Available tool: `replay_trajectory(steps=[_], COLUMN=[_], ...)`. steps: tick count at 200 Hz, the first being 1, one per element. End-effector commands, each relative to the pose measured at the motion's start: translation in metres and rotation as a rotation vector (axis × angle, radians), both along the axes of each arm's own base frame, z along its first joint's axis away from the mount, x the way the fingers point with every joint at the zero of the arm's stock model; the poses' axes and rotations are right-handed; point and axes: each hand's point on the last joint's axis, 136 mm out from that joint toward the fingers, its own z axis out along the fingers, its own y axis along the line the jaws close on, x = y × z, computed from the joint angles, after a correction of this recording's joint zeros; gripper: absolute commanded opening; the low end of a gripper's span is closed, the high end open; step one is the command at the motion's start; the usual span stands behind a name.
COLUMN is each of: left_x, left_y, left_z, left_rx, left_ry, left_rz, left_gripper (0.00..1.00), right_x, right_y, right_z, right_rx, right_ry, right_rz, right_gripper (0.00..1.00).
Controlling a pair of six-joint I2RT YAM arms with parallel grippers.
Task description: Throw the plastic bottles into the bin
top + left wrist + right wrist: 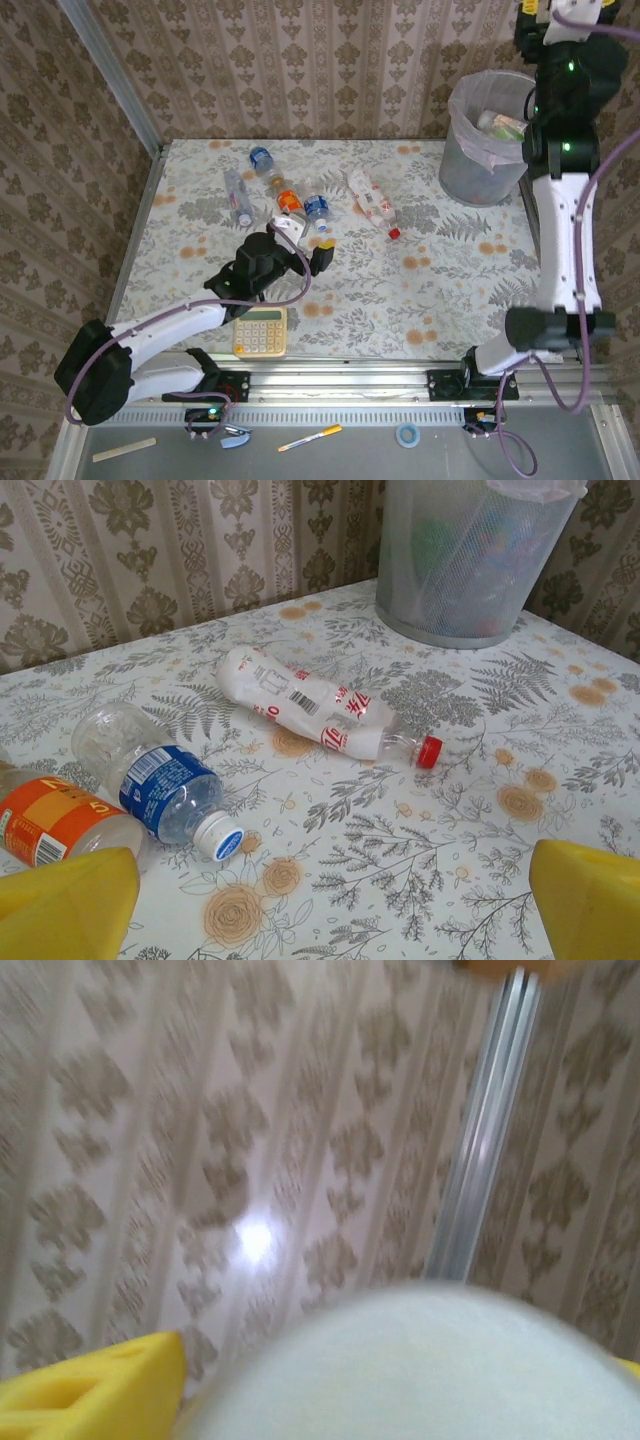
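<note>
Your right fingers swung high above the bin rim, hold on the pale bottle unclear; it could've fallen outside; left fingers wide.

You have damask wallpaper, beige on cream, on the walls behind and to the left of the worktop. An aluminium post runs down the left corner. The worktop cover is a pale floral print with grey ferns and orange blossoms. One soft glare spot shows on the wall.
</note>
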Motion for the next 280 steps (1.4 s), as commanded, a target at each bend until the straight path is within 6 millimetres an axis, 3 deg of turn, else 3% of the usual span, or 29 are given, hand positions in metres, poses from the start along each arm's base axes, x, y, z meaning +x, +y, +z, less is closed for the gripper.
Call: replay_trajectory(steps=[1,19,88,176,239,280], left_x=[0.005,0.004,0.004,0.013,0.034,0.045], left_y=[0.004,0.009,0.014,0.014,-0.004,-0.031], left_z=[0.013,0.010,0.009,-0.003,-0.017,-0.026], left_rx=[-0.023,-0.013,-0.036,0.021,0.091,0.064], left_ry=[0.011,0.030,0.062,0.183,0.302,0.384], left_rz=[0.029,0.038,0.061,0.126,0.178,0.145], left_gripper=[1.00,1.00,1.00,1.00,1.00,1.00], right_x=[0.033,0.034,0.009,-0.007,-0.016,-0.023], right_y=[-0.026,-0.025,-0.002,0.015,0.033,0.042], right_z=[-0.086,-0.088,-0.065,-0.070,-0.088,-0.110], right_rx=[0.144,0.161,0.159,0.188,0.210,0.242], right_ry=[0.338,0.323,0.270,0.278,0.321,0.359], right_rz=[-0.093,-0.080,0.041,0.135,0.234,0.284], right_gripper=[0.92,1.00,1.00,1.00,1.00,1.00])
